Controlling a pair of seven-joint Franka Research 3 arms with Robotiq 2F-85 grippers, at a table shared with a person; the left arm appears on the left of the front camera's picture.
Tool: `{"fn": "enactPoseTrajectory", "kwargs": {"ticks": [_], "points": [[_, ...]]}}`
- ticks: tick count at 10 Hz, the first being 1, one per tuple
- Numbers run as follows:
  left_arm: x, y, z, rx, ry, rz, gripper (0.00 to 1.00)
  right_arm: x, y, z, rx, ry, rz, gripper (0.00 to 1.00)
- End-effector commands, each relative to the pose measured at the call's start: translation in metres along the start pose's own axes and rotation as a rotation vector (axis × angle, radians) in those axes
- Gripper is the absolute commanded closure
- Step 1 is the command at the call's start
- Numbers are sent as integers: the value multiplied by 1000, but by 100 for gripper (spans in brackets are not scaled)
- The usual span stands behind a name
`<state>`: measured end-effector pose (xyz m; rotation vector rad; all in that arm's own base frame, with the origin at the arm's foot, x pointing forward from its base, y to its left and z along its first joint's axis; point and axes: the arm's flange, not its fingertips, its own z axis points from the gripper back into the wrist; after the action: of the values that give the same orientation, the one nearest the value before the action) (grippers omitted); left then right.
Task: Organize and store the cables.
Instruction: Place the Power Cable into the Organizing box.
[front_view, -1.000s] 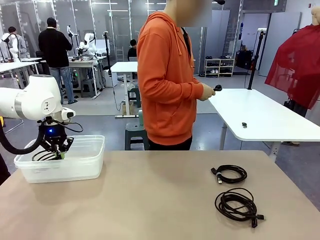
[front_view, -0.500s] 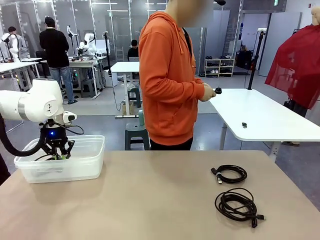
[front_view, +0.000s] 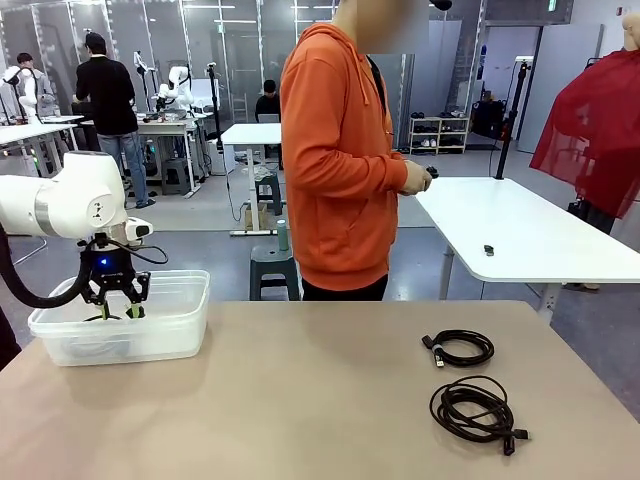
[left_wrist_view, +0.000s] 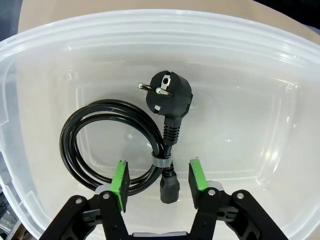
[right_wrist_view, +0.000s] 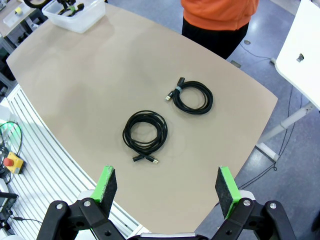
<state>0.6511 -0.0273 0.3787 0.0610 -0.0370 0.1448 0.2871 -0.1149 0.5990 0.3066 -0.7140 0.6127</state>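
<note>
1. Clear plastic, smooth-walled and rounded at the corners, the storage bin (front_view: 130, 345) sits at the left end of the counter (front_view: 300, 400).
2. On its floor lies a thick black power cord (left_wrist_view: 70, 150), wound in a loose ring and cinched by a pale tie. Its round two-pin plug (left_wrist_view: 167, 92) lies flat beside the loop.
3. Left jaws stand spread over the cord, green pads (left_wrist_view: 120, 176) on either side of it, pinching nothing. A second ago they were pressed together at the same height; they have since parted.
4. Right jaws hang spread wide, high above the matte tan counter, holding nothing.
5. Two thinner black cables rest apart on the counter's right part: a smaller coil (front_view: 460, 348) with a silvery connector, and a larger coil (front_view: 477, 408), looser and nearer the robot. Both are unmoved.
</note>
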Motion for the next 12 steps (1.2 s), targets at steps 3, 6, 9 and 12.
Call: {"fn": "enactPoseTrajectory", "kwargs": {"ticks": [3, 6, 9, 12], "points": [[-14, 5, 5, -33, 8, -1, 8, 0, 1, -1, 2, -5, 3, 0], [-5, 0, 4, -14, 4, 6, 0, 0, 1, -1, 2, -5, 3, 0], [-5, 0, 4, -14, 4, 6, 0, 0, 1, -1, 2, -5, 3, 0], [-5, 0, 4, -14, 4, 6, 0, 0, 1, -1, 2, -5, 3, 0]]}}
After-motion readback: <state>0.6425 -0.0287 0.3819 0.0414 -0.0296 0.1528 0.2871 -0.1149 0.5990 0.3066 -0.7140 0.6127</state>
